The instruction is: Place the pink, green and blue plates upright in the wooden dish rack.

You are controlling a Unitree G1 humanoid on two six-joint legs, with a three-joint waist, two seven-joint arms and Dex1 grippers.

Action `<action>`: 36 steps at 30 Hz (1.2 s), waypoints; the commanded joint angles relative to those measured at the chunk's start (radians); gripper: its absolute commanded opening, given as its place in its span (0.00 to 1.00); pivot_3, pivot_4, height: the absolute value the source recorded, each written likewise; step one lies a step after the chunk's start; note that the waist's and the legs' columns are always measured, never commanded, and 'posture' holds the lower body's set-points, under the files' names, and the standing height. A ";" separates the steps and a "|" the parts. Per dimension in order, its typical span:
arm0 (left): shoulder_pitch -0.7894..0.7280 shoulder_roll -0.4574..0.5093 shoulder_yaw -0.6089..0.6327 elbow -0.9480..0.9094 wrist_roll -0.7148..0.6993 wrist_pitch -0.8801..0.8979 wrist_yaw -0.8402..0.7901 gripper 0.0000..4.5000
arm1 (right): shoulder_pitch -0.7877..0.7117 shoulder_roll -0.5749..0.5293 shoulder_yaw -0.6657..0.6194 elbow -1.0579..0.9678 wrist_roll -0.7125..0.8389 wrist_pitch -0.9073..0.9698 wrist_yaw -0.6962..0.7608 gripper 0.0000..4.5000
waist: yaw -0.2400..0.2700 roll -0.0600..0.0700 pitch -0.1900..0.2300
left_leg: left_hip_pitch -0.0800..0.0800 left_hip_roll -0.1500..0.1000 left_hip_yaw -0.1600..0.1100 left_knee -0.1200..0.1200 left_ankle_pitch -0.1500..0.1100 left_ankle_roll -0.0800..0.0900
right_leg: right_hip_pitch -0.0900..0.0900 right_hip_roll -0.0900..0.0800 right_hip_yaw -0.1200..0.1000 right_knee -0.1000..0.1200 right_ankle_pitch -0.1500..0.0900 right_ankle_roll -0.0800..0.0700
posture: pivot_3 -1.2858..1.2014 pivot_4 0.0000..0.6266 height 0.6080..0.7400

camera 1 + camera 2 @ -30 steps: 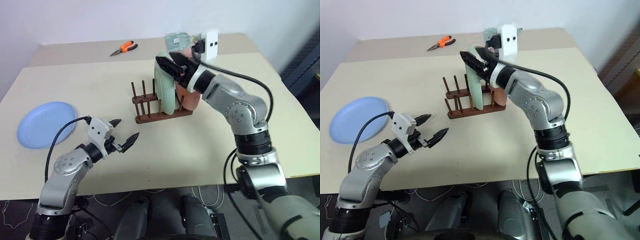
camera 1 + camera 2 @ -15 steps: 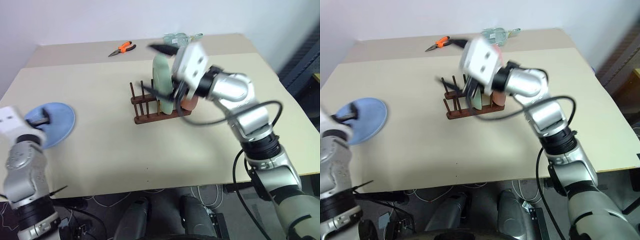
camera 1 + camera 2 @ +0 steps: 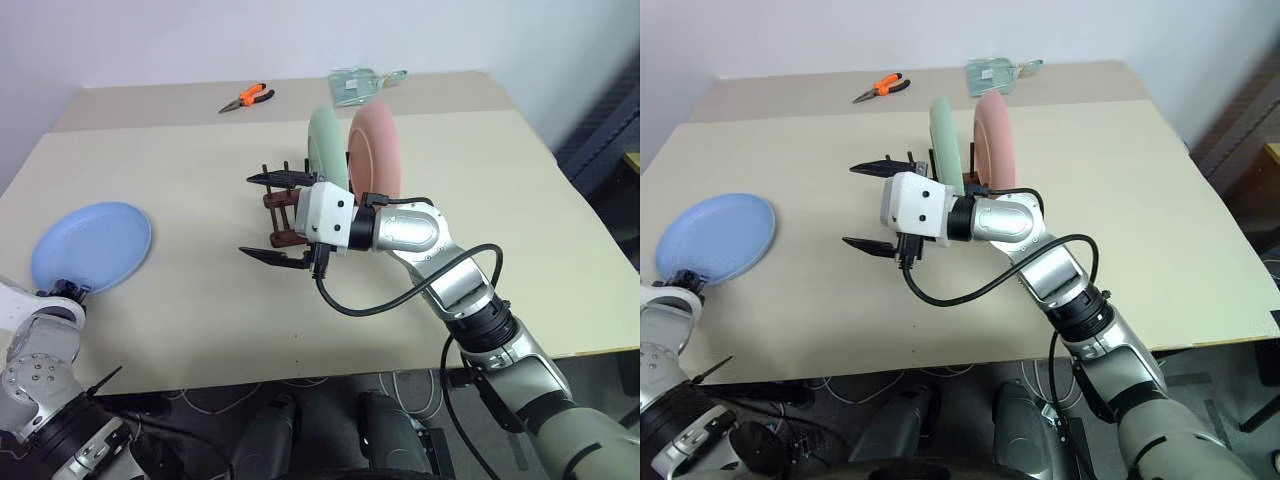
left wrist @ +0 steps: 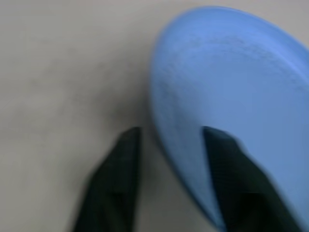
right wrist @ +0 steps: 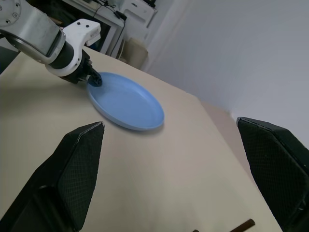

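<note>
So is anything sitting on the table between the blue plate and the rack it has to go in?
Nothing on the table does. Only the right end effector, open, hangs in front of the rack, on the blue plate's side.

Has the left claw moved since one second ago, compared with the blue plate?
Yes. It has swung from the open table near the wooden dish rack out to the blue plate; the left claw now straddles that plate's rim.
</note>
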 commanded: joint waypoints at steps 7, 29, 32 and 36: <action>-0.033 0.038 -0.127 -0.098 -0.039 -0.165 -0.122 0.01 | -0.035 0.002 -0.053 -0.024 -0.060 -0.022 -0.022 1.00 | 0.009 -0.001 0.000 | 0.000 0.000 0.000 0.000 0.000 0.000 | 0.000 0.000 0.000 0.000 0.000 0.000 | 0.52 0.24 1.00; -0.210 0.065 -0.561 -0.459 0.027 -0.149 -0.121 0.00 | -0.358 0.225 0.113 0.631 -0.583 -0.387 -0.312 0.45 | -0.021 -0.003 0.000 | 0.001 0.010 0.002 -0.002 0.002 -0.010 | -0.002 0.013 0.002 0.000 0.004 -0.008 | 0.52 0.24 1.00; -0.191 0.066 -0.556 -0.467 0.019 -0.149 -0.126 0.00 | -0.369 0.233 0.100 0.647 -0.595 -0.391 -0.327 0.09 | -0.021 -0.003 0.000 | 0.001 0.010 0.002 -0.002 0.001 -0.010 | -0.002 0.013 0.002 0.000 0.005 -0.008 | 0.52 0.24 1.00; -0.187 0.050 -0.532 -0.465 -0.027 -0.161 -0.129 0.20 | -0.363 0.231 0.100 0.635 -0.611 -0.409 -0.329 0.00 | -0.022 -0.002 0.000 | 0.001 0.011 0.002 -0.002 0.001 -0.010 | -0.002 0.014 0.002 0.000 0.005 -0.009 | 0.52 0.24 1.00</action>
